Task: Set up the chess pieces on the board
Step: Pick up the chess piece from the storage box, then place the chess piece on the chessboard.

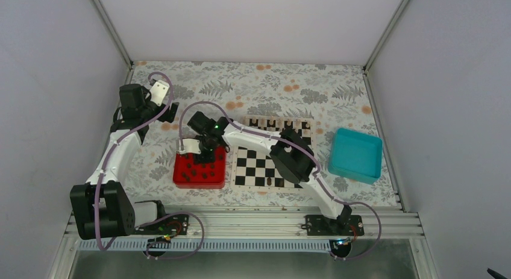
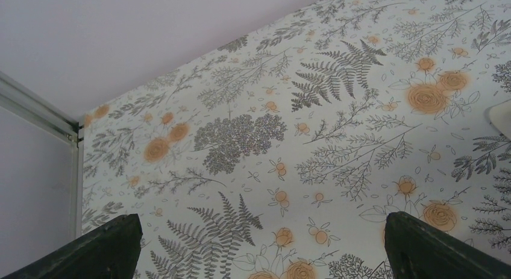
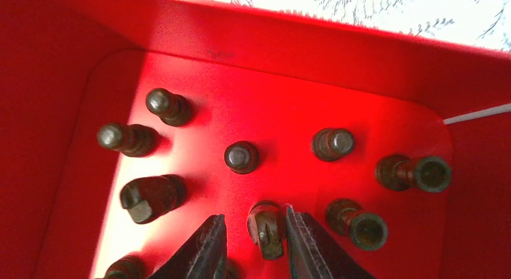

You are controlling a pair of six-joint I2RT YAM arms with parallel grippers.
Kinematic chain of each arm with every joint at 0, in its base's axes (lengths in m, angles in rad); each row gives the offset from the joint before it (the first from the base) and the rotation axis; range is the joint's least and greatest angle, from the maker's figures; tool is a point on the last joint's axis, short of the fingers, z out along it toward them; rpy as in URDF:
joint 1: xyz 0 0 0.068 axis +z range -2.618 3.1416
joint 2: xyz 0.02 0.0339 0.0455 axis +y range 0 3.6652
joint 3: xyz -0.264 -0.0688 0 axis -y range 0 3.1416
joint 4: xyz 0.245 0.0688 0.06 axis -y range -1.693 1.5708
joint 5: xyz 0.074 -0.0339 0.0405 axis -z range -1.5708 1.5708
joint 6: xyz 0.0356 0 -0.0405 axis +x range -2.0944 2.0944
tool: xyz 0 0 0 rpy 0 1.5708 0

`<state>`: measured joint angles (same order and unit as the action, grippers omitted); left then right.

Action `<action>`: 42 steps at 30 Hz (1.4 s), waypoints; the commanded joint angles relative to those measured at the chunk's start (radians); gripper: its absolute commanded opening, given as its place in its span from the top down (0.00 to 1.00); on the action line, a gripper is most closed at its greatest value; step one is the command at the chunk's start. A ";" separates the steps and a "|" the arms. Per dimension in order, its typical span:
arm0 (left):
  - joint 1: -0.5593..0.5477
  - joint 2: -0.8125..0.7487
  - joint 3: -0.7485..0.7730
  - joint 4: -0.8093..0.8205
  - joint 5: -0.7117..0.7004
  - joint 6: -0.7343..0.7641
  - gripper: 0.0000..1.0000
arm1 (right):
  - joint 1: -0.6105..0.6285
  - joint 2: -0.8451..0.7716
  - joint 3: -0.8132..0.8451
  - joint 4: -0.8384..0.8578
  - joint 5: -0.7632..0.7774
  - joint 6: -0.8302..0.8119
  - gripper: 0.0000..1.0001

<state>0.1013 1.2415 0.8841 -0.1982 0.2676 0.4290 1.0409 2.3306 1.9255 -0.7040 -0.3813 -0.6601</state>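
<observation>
Quick look from my end: the right gripper point(image 3: 253, 216) is down inside the red tray point(image 3: 301, 38), which sits on the table point(image 2: 337, 110) just left of the board point(image 1: 253, 161). The dark chess pieces point(image 3: 241, 156) are scattered over the tray floor, all standing upright. One upright piece point(image 3: 265, 228) stands right between the right fingers point(image 3: 208, 246). The far finger looks like it's touching the piece, but I can see a sliver of red on the other side, so honestly I can't tell if it's actually clamped or just bracketing it. The left gripper point(image 2: 259, 255) is way off near the back left corner, hanging over bare floral table with its fingers point(image 2: 90, 249) spread fully apart and nothing between them. From the top view the right arm reaches across the board, covering part of it. A teal tray point(image 1: 355, 154) sits well off to the board's right.
</observation>
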 commanded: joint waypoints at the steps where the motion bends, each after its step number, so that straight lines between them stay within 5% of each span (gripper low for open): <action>1: 0.003 -0.017 -0.004 0.010 0.026 -0.015 0.00 | 0.009 0.030 0.020 0.016 0.009 0.002 0.72; 6: 0.003 -0.022 -0.004 0.008 0.028 -0.016 0.00 | 0.009 0.041 0.019 0.022 0.014 0.004 0.74; 13: 0.004 -0.018 -0.007 0.008 0.026 -0.015 0.00 | 0.008 0.012 0.003 0.024 -0.018 0.002 0.93; 23: 0.004 -0.025 -0.010 0.008 0.014 -0.016 0.00 | -0.045 -0.270 -0.073 -0.034 -0.057 0.034 0.96; 32: 0.004 -0.030 -0.004 0.006 0.008 -0.018 0.00 | -0.133 -0.605 -0.408 -0.038 -0.012 0.028 0.95; 42: 0.005 -0.034 -0.004 -0.001 0.005 -0.019 0.00 | -0.138 -0.791 -0.782 0.029 0.037 0.039 0.94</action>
<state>0.1013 1.2236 0.8806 -0.2005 0.2699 0.4240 0.8959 1.6035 1.2251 -0.7166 -0.3603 -0.6407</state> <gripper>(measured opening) 0.999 0.083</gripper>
